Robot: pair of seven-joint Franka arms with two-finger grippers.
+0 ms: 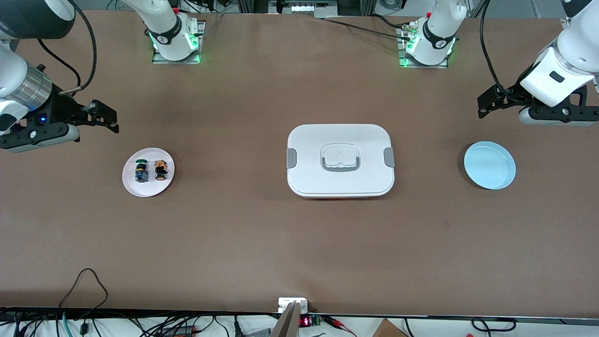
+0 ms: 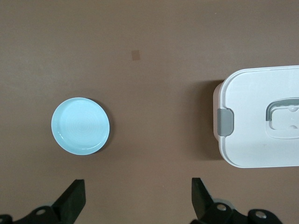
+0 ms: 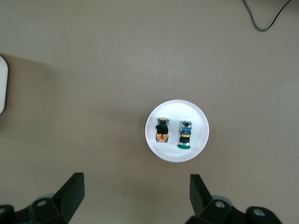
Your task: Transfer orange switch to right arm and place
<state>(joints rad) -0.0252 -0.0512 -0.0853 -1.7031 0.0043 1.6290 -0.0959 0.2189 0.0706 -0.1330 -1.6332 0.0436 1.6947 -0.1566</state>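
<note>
Switch (image 1: pixel 161 170), orange-capped, is lying on a white plate (image 1: pixel 148 188) beside a green one (image 1: pixel 141 171), at the right arm's end. Both tools, right (image 1: pixel 104 116) and left (image 1: pixel 489 102), are hovering released over bare worktop (image 1: pixel 243 234).

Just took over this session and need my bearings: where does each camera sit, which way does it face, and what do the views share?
Front view: high across the table, facing both bases; shows left tool, right tool, both open and up in the air.
Left wrist view: looks down on the blue plate and white lidded box; its own fingertips show.
Right wrist view: looks down on the white plate holding the orange switch and green switch.
Shared: both wrist views catch the box; front shows everything.
</note>
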